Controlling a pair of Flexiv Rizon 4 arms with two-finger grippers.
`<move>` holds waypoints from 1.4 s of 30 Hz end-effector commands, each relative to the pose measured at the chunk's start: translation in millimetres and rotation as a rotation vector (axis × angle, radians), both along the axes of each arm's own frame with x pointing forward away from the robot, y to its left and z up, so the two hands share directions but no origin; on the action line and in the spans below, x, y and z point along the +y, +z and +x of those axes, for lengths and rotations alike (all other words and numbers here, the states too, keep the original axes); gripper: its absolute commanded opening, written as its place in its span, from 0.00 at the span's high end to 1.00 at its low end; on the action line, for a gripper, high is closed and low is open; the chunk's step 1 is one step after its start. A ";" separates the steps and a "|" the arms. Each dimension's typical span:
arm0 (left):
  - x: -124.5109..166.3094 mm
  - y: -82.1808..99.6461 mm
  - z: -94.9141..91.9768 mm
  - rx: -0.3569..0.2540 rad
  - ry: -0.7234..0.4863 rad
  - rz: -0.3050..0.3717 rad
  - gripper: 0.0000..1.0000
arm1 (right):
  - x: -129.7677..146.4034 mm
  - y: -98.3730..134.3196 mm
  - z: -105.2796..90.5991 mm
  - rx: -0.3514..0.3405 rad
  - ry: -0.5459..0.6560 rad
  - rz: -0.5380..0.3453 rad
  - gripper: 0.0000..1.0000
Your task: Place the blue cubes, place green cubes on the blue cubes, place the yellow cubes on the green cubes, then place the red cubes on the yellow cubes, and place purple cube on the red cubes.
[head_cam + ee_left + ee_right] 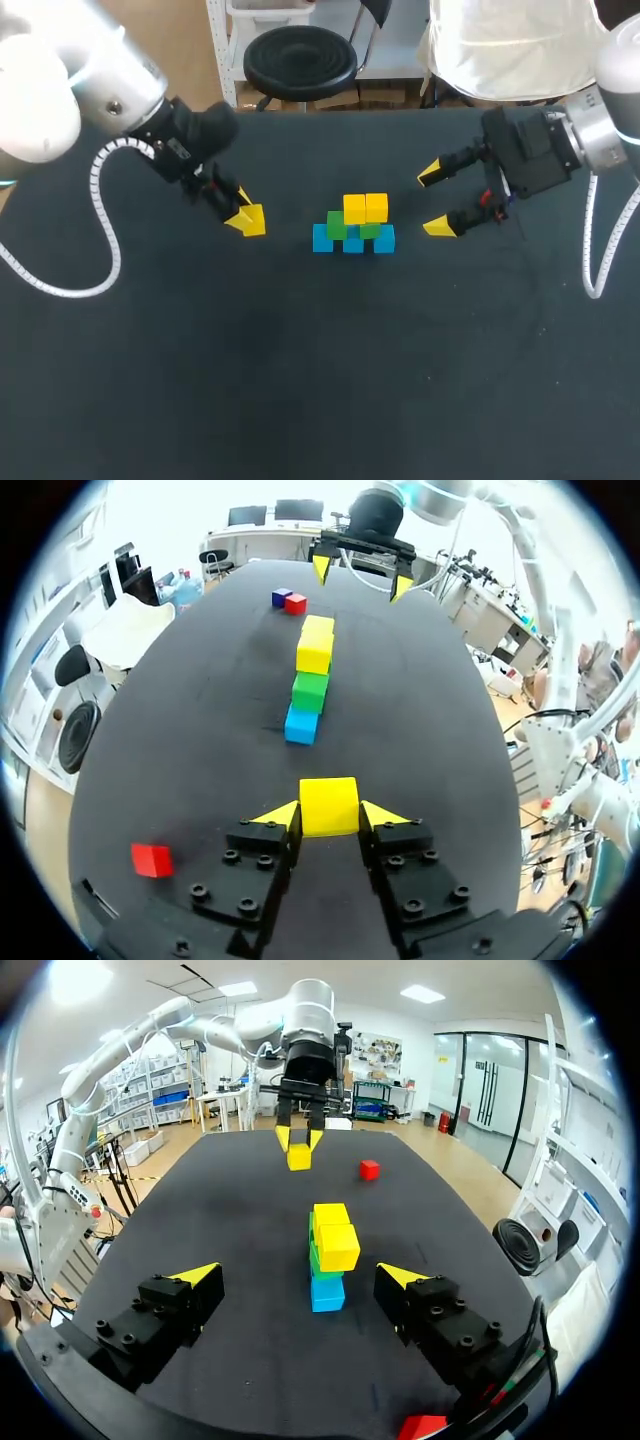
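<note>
The black table [300,380] carries all the things of the task. Our left gripper [330,813] is clamped on one yellow cube [328,802], with a yellow tip against each side face. In this way the cube sits level and its lower face is free for setting down.

Straight ahead of these fingers, with bare table between, stands the pile. It has blue cubes [353,243] at the bottom, green cubes [337,224] on them, and two placed yellow cubes [365,208] on top. We judge that the yellow layer is the step in hand.

Our right gripper [434,202] is near the pile, on the side away from the left one. Its fingers are wide apart and hold nothing, probably so that the approach is kept free.

A purple cube [281,597] and a red cube [295,604] lie together close to the right gripper. A second red cube [152,860] lies beside the left gripper. We think they lie within reach for the later layers.
</note>
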State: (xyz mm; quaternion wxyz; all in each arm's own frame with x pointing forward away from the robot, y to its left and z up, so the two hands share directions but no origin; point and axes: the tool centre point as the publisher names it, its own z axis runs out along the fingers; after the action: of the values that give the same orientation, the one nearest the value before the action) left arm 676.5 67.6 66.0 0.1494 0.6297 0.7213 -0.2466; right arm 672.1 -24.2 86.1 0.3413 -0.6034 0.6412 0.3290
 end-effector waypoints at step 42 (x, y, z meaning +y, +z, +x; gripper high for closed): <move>-84.9 32.4 -50.4 -0.085 -0.131 -0.027 1.00 | -0.5 -0.1 -0.1 -0.001 0.001 0.002 0.00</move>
State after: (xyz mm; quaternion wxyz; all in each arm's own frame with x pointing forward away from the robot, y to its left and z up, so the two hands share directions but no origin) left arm 623.5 -16.2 98.4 0.1749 0.6823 0.6688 -0.2378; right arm 672.1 -24.2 86.1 0.3413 -0.6034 0.6412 0.3290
